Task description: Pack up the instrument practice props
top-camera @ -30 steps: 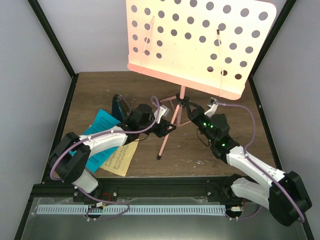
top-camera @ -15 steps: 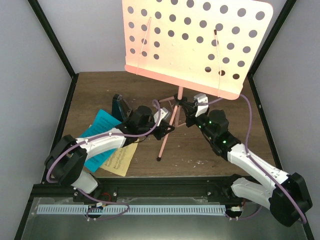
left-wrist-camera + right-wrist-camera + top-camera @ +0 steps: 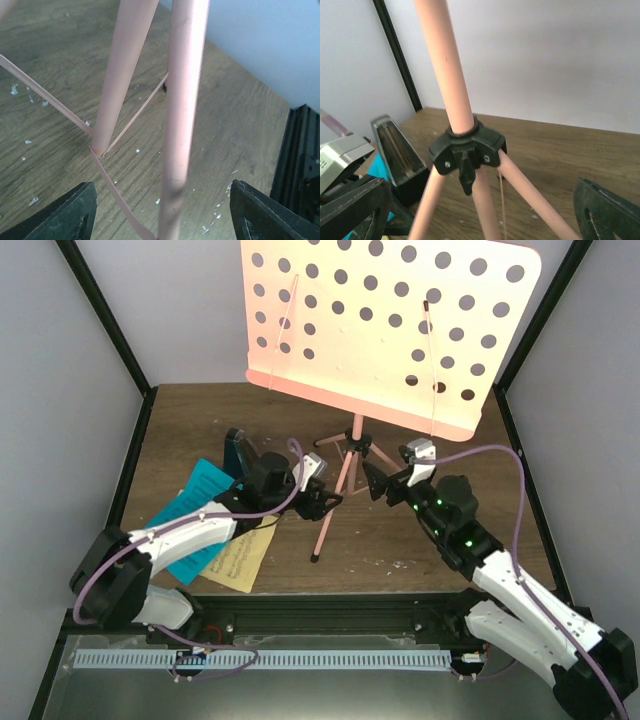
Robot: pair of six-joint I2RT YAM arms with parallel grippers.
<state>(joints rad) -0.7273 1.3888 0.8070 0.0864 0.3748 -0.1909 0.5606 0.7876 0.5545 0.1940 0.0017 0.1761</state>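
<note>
The pink music stand stands upright on its tripod; its hole-punched desk (image 3: 390, 330) fills the top of the overhead view. My left gripper (image 3: 325, 502) is open around the front leg (image 3: 182, 125), which passes between the fingers (image 3: 75, 215) without touching them. My right gripper (image 3: 375, 483) is open just right of the black tripod hub (image 3: 467, 147), with nothing held. The black metronome (image 3: 238, 452) stands left of the stand, behind my left arm. Cyan (image 3: 200, 490) and pale-yellow (image 3: 240, 558) sheet-music pages lie under that arm.
A black frame rail (image 3: 330, 615) runs along the table's near edge and black posts (image 3: 110, 320) rise at the back corners. Grey walls close in both sides. Small white flecks dot the wooden table (image 3: 400, 550) near the stand's front foot (image 3: 316, 558).
Both grippers have opened and let go of the stand. The right gripper has turned but stays just right of the hub. The stand's desk has shifted slightly left.
</note>
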